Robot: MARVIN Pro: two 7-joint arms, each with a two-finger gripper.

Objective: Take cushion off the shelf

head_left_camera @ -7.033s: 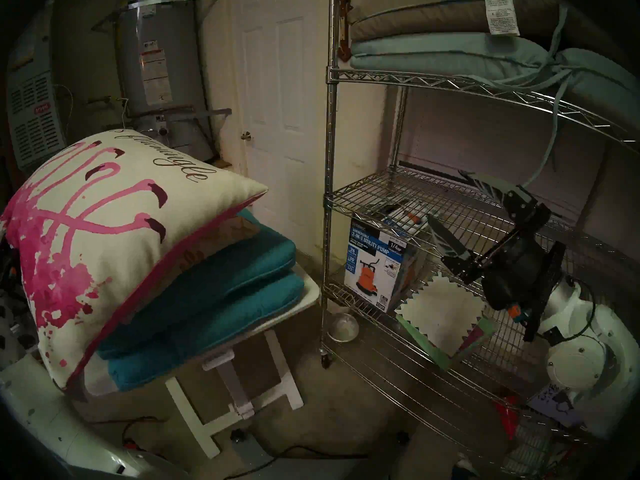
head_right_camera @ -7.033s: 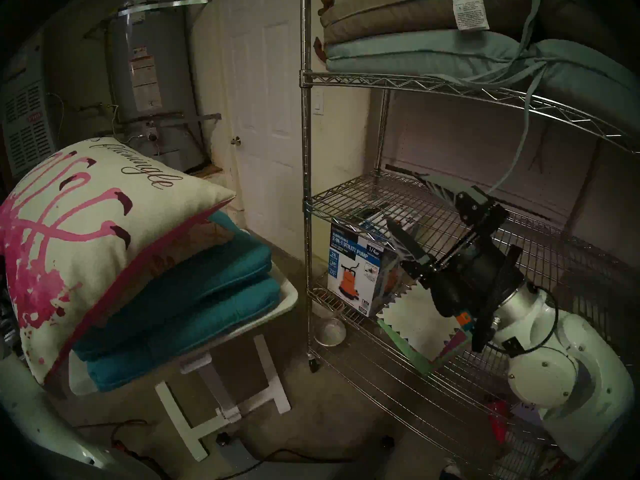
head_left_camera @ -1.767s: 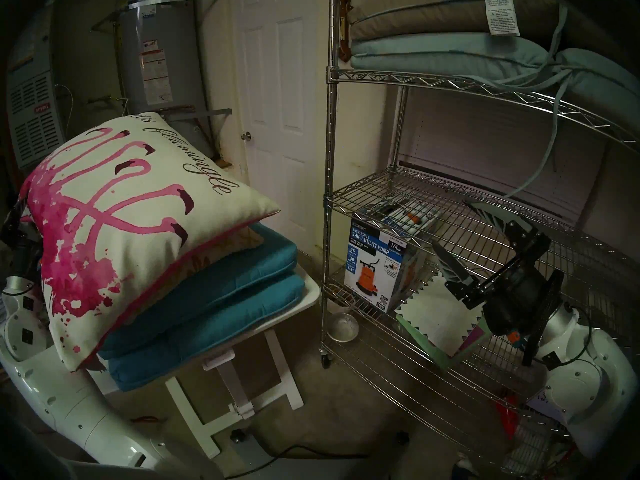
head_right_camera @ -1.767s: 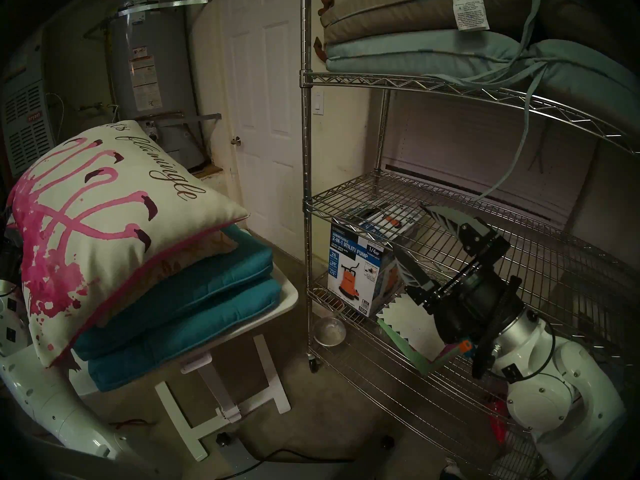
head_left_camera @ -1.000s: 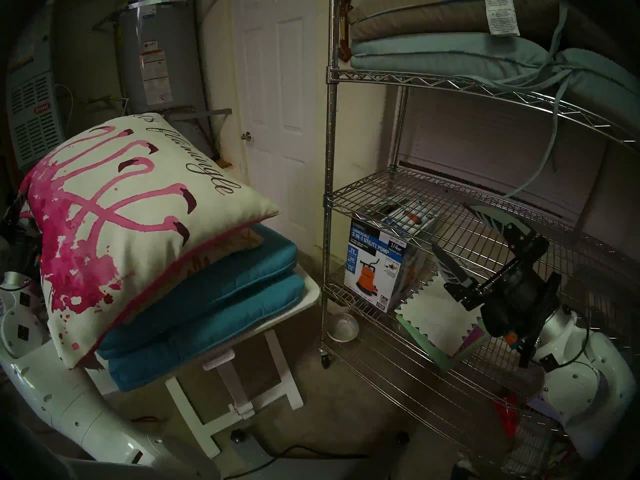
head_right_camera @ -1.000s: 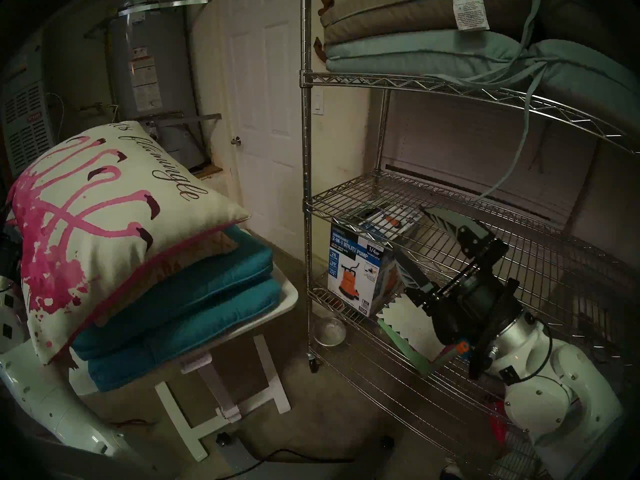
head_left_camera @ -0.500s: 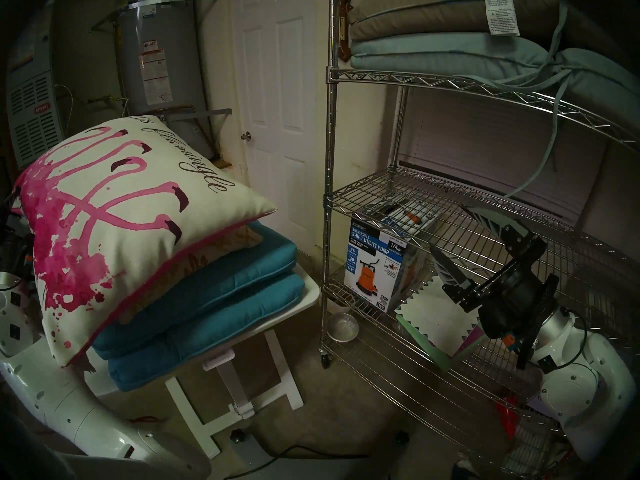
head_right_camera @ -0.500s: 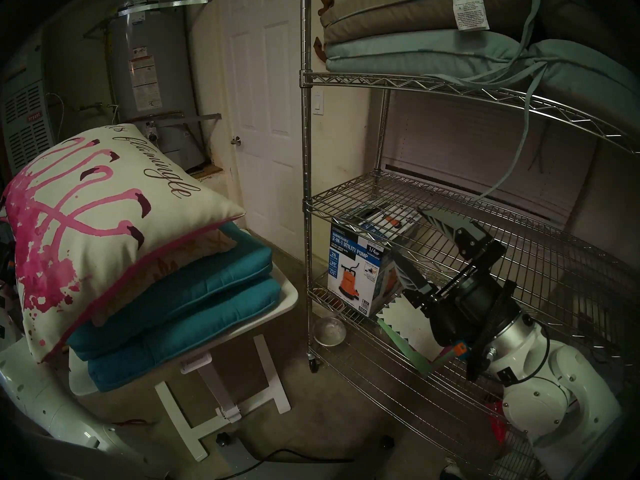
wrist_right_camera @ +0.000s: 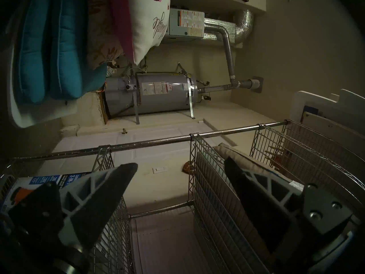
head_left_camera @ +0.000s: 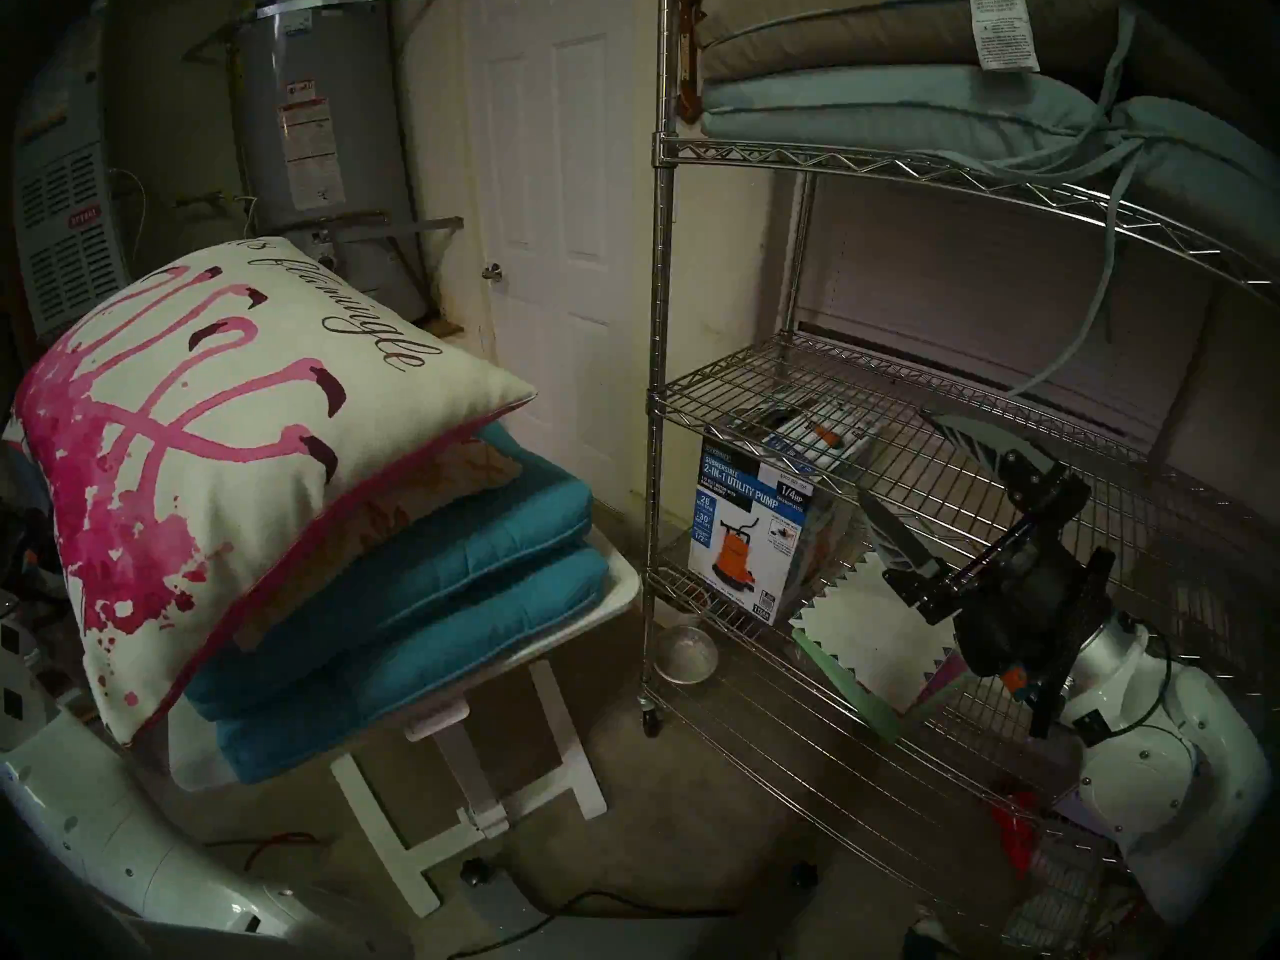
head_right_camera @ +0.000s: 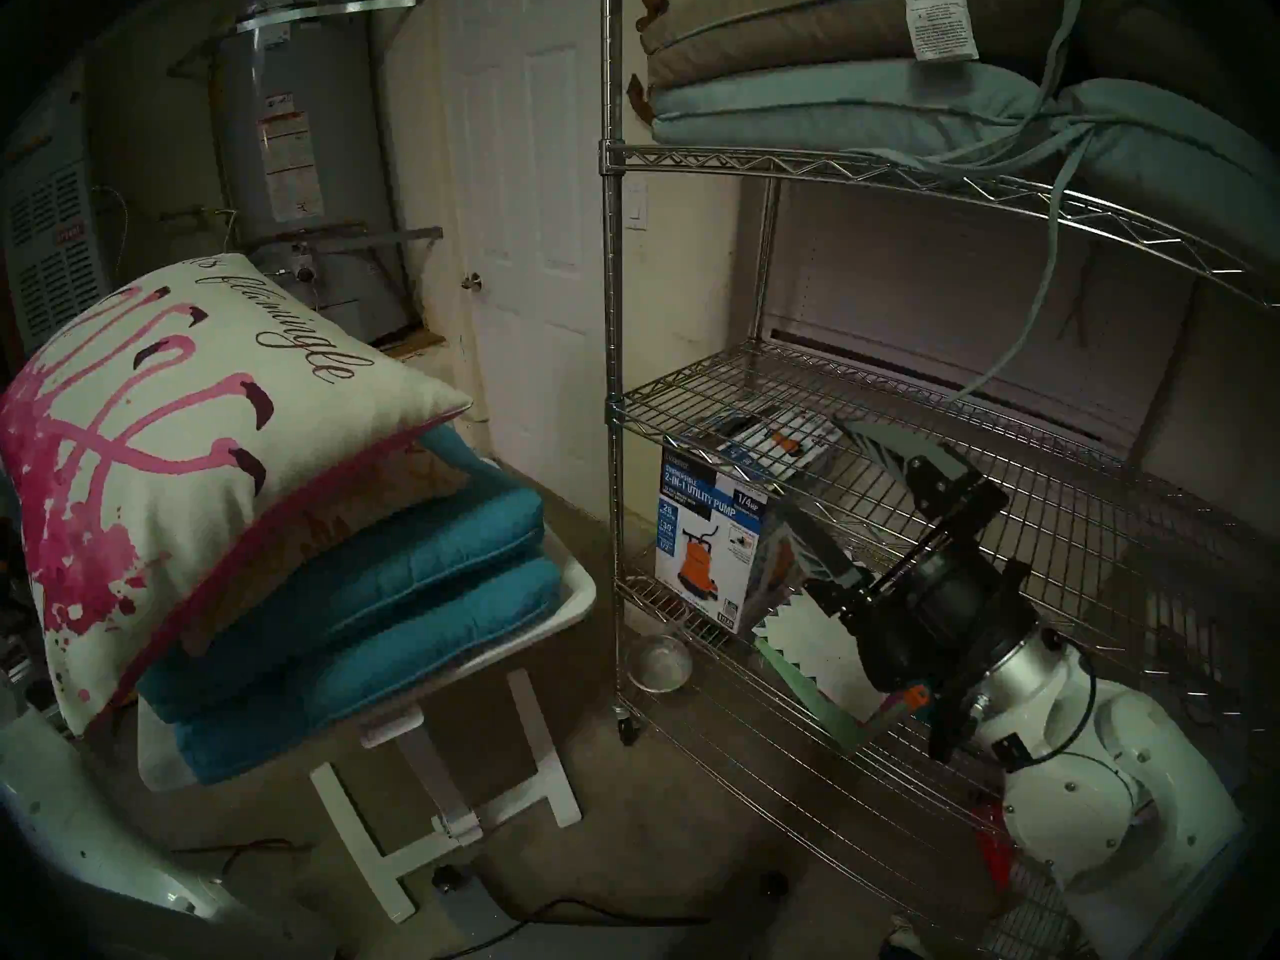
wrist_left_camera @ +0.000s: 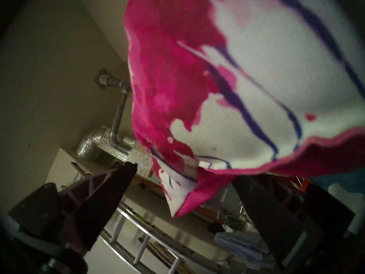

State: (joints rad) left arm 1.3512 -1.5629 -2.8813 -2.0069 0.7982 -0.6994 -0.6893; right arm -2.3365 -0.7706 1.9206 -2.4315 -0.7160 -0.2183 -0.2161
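Observation:
The shelf is a chrome wire rack on the right. Its top tier holds a brown cushion stacked on a pale blue-green cushion with dangling ties. A white cushion with pink flamingos lies tilted on teal cushions on the white table. In the left wrist view my left gripper is open, with the flamingo cushion's corner hanging between its fingers and its pink edge over the right finger. My right gripper is open and empty, over the shelf's bare middle tier.
A pump box and a zigzag-edged card stand on the lower tier. A metal bowl sits on the floor by the rack's caster. The white folding table stands close to the rack's left post. A water heater and white door are behind.
The flamingo cushion is in about the same place on the stack. My left arm is still at the view's left edge. The right gripper has barely moved.

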